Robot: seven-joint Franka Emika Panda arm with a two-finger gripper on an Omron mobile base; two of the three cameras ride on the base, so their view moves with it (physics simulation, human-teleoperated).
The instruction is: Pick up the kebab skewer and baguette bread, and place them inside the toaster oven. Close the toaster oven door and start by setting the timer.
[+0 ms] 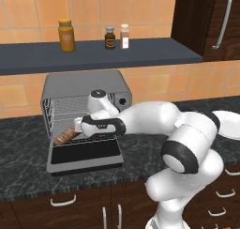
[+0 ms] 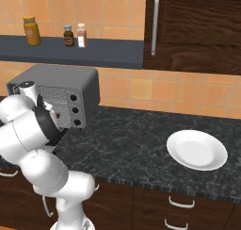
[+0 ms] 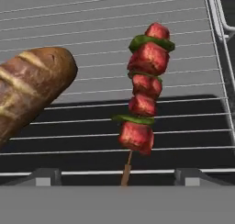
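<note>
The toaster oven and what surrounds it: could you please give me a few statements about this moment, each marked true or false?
1. The kebab skewer lies on the wire rack inside the toaster oven. True.
2. The baguette bread rests on the white plate. False: it lies on the rack beside the skewer, and the plate is bare.
3. The toaster oven door is folded down, open. True.
4. The claw grips the skewer. False: the skewer lies free on the rack.
5. Three containers stand on the shelf above the oven. True.
</note>
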